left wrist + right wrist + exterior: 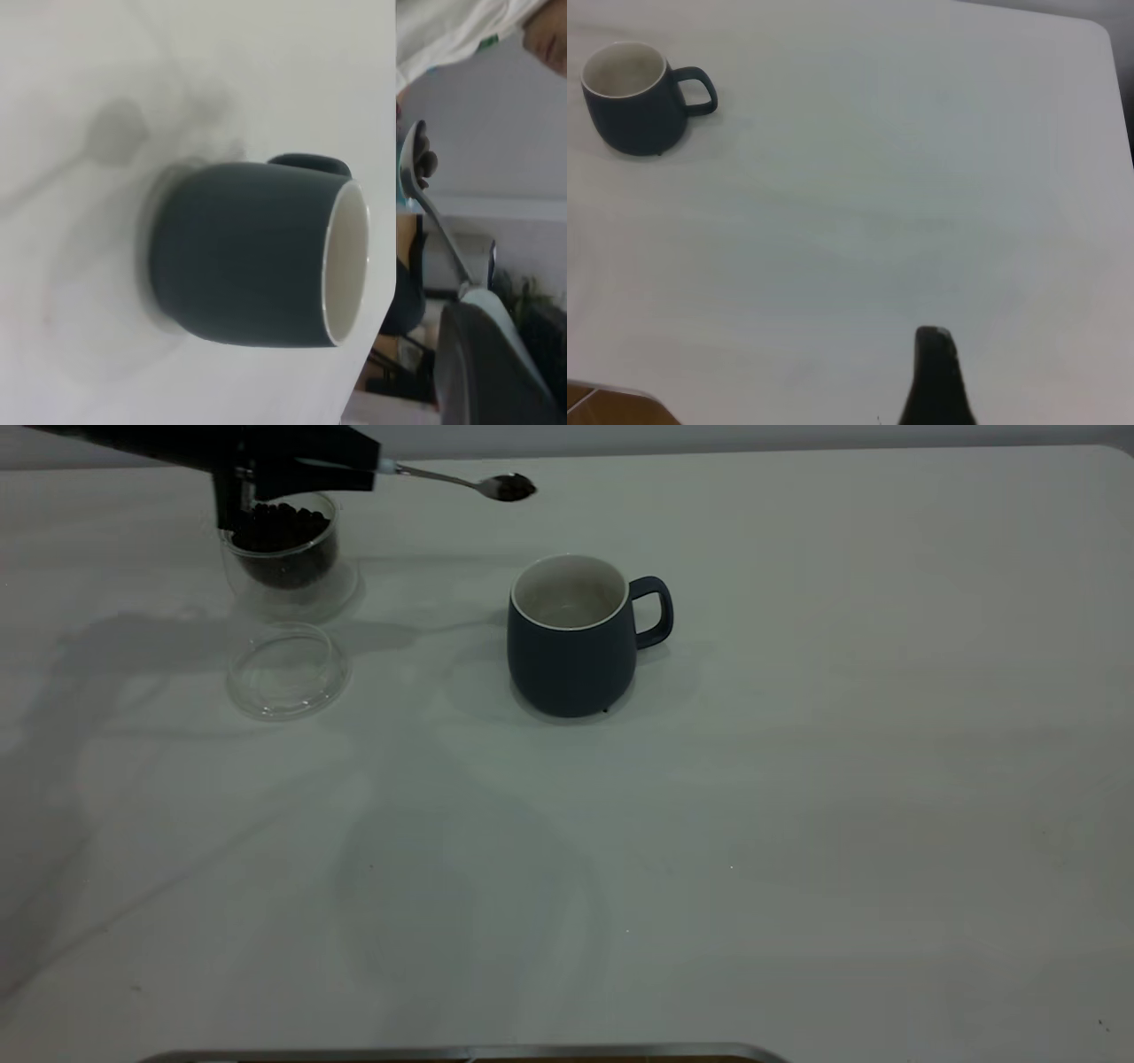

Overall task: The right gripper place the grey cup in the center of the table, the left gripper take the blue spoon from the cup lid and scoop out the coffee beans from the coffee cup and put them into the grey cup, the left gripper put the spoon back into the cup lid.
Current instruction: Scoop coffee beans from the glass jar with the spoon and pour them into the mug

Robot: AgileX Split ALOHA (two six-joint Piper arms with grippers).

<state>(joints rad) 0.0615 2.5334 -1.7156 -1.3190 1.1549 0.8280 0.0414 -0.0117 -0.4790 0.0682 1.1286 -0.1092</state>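
Slate-grey mug: the grey cup (571, 642) stands upright near the middle of the white counter (797, 824), handle turned to the exterior view's right; its white inside looks bare of beans.
Spoon: the blue spoon (465, 483) is held level in the air beyond the mug, its shiny bowl carrying a few dark beans; the bowl hangs up and behind the mug's rim, apart from it. In the left wrist view the spoon (425, 195) shows past the mug's mouth, with the pale handle end nearest the camera.
Left gripper: the left gripper (354, 469) reaches in from the exterior view's top left corner, pressed together on the spoon's handle, with only a sliver of pale blue peeking out of the black fingers.
Glass cup: the coffee cup (288, 558) sits at the far left of the counter, directly under the left arm, upright.
Beans: the coffee beans (283, 536) fill the cup's inner bowl as a dark heap.
Lid: the cup lid (285, 670) lies flat on the counter just in front of the glass cup, close to it, well to the left of the mug.
Right gripper: the right gripper (935, 381) shows only as one dark fingertip over bare counter in its own wrist view, well apart from the mug (633, 97); I cannot tell whether it is spread or closed.
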